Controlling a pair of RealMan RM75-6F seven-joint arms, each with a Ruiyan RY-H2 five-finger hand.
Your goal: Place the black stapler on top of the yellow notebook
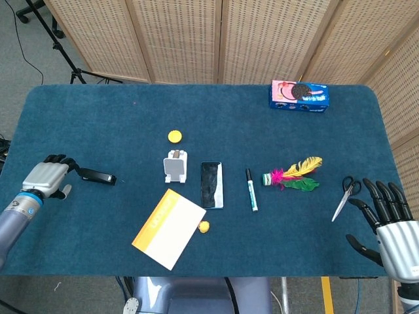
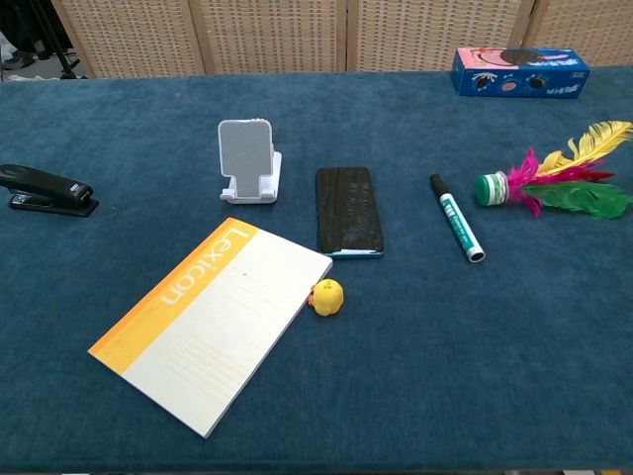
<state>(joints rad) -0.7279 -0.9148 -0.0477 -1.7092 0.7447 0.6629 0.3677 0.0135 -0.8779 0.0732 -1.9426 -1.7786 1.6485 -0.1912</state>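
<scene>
The black stapler (image 1: 97, 176) lies on the blue cloth at the left; the chest view shows it (image 2: 46, 191) flat near the left frame edge with nothing on it. My left hand (image 1: 47, 178) hovers just left of the stapler's rear end, its fingers bent towards it and holding nothing. The yellow-edged white notebook (image 1: 169, 227) lies slanted near the front edge, right of the stapler, and its cover (image 2: 213, 323) is bare. My right hand (image 1: 391, 229) stays at the front right corner with fingers spread, empty.
A white phone stand (image 2: 247, 160), a black phone (image 2: 347, 210), a marker (image 2: 456, 231) and a feather shuttlecock (image 2: 554, 180) stand in a row mid-table. A small yellow toy (image 2: 326, 296) touches the notebook's right edge. Scissors (image 1: 345, 195) lie by the right hand; a cookie box (image 1: 300, 95) sits far back.
</scene>
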